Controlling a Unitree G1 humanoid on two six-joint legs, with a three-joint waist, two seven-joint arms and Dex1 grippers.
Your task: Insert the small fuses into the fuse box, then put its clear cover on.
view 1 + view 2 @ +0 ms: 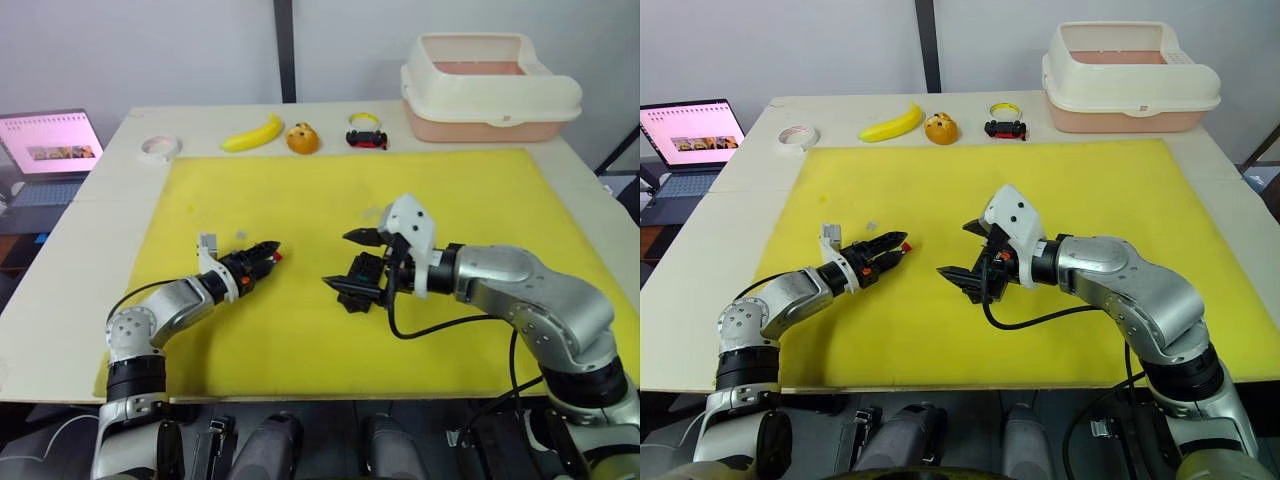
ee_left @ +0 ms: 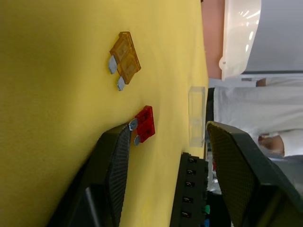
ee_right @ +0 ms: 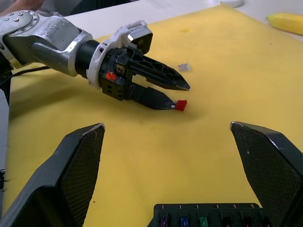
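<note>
The black fuse box (image 3: pixel 208 215) rests on the yellow mat between the wide-apart fingers of my open right gripper (image 1: pixel 338 260); purple, blue and green small fuses sit in its slots. My left gripper (image 1: pixel 265 255) is open, low over the mat to the left of the box. A red fuse (image 2: pixel 145 124) lies on the mat touching one left fingertip (image 2: pixel 124 132), and the other finger stands well clear of it. An orange-brown fuse (image 2: pixel 124 59) lies flat on the mat a little beyond it. The clear cover (image 2: pixel 197 115) lies on the mat past the box.
Along the table's far edge are a white tape roll (image 1: pixel 159 149), a banana (image 1: pixel 252 134), an orange (image 1: pixel 302 138), a black-and-red toy car (image 1: pixel 367 138) and a white-and-pink bin (image 1: pixel 488 85). A laptop (image 1: pixel 50 150) sits off the table's left side. A person in white (image 2: pixel 255 109) is beside the table.
</note>
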